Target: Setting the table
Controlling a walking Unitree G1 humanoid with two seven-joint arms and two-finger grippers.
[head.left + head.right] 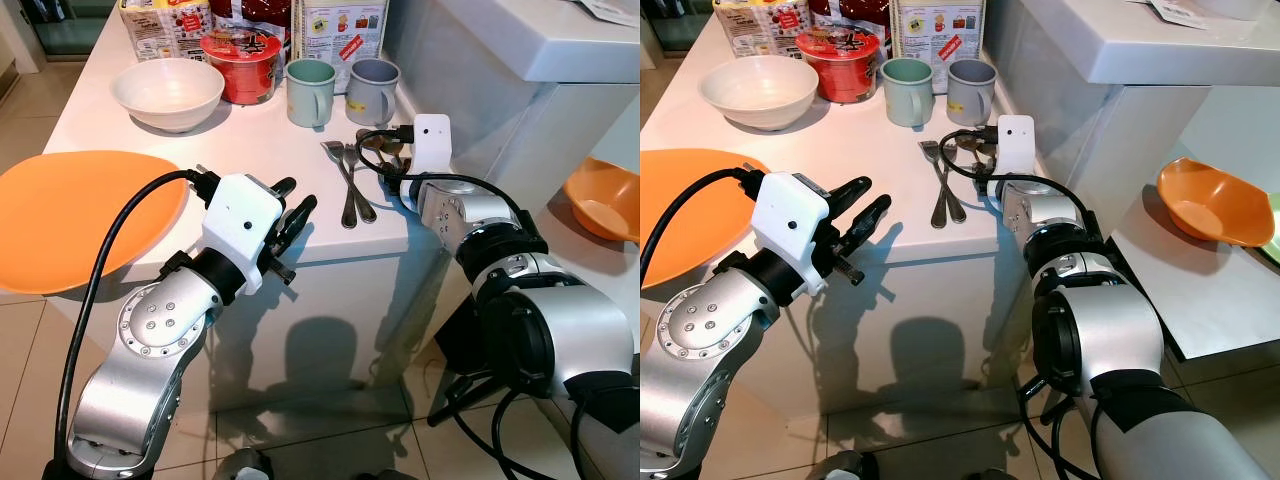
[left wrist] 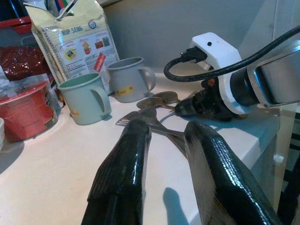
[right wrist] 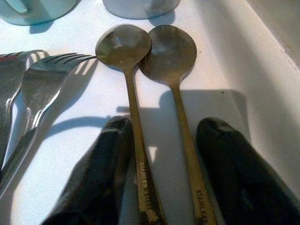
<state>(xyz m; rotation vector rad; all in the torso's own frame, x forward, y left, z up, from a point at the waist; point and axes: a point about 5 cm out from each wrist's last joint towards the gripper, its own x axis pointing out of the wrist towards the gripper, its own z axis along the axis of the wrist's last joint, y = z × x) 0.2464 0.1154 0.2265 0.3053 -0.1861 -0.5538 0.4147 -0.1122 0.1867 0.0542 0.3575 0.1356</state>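
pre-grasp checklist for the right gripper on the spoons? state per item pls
1. Right gripper open: ok.
2. Fingers straddle both spoons, not one: not ok for a single pick.
3. Spoons lie side by side, bowls touching: not ok.
4. Forks outside the fingers: ok.
5. Left gripper off the cutlery, near the table edge: ok.
6. Orange plate on the table as target: ok.

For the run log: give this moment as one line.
right gripper: open, jaws straddling two spoons | left gripper: open, at table edge | forks: untouched
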